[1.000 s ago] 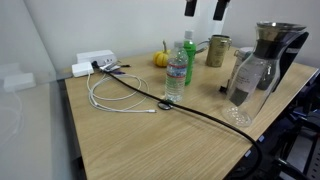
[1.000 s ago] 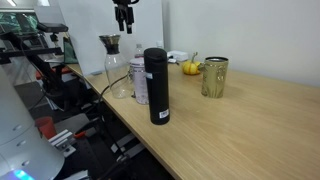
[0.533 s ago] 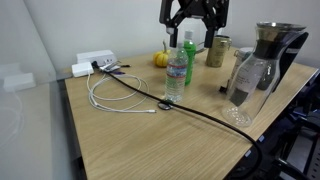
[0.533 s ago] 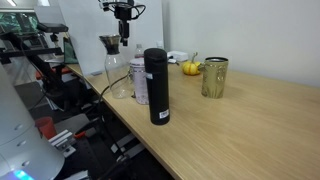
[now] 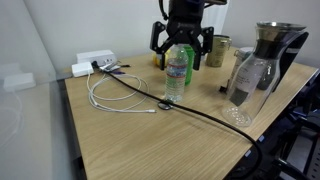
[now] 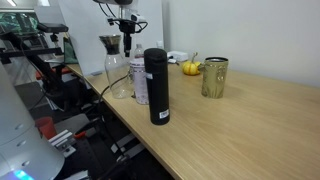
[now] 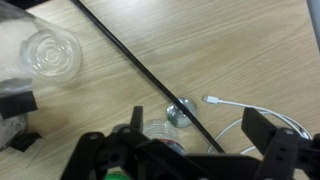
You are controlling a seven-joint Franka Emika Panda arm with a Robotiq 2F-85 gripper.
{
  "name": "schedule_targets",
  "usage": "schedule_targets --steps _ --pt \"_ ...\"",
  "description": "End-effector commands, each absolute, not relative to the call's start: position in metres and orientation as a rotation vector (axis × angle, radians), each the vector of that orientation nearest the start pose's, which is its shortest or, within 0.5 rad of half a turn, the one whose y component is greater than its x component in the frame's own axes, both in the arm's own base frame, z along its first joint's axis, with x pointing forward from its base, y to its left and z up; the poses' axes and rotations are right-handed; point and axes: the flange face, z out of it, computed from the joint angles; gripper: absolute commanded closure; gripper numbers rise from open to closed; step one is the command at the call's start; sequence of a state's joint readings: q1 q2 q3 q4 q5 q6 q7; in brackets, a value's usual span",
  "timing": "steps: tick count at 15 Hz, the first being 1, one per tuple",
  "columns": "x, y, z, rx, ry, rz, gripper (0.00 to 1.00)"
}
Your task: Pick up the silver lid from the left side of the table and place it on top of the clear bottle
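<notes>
The silver lid (image 7: pixel 179 114) lies flat on the wooden table, under the black cable, with the clear bottle's lower body just below it in the wrist view. In an exterior view the lid (image 5: pixel 164 103) is a small dark disc in front of the clear bottle (image 5: pixel 176 76). My gripper (image 5: pixel 181 42) hangs open and empty above the bottle, fingers spread on both sides. In the wrist view the gripper (image 7: pixel 195 128) frames the lid and the bottle. The bottle (image 6: pixel 139 82) stands partly behind a pale canister.
A green bottle (image 5: pixel 189 58) stands just behind the clear one. A glass carafe (image 5: pixel 260 68) is nearby on the table. A black cable (image 7: pixel 125 58) crosses the table and a white cable (image 5: pixel 112 100) loops on it. A black flask (image 6: pixel 157 86), a metal cup (image 6: pixel 214 76) and a yellow fruit (image 6: pixel 189 68) also stand there.
My gripper has come down from the top of the exterior views to just above the clear bottle, jaws open throughout. Nothing on the table has moved.
</notes>
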State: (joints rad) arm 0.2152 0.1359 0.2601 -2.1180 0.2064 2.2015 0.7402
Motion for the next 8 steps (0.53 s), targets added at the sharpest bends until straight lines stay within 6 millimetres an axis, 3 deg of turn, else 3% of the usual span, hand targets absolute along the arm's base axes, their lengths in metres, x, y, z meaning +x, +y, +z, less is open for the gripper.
schedule_targets --steps 1,8 --pt "0.503 0.263 0.333 -2.902 0.561 0.168 0.0" --pt "0.496 0.281 0.311 -2.95 0.468 0.153 0.0"
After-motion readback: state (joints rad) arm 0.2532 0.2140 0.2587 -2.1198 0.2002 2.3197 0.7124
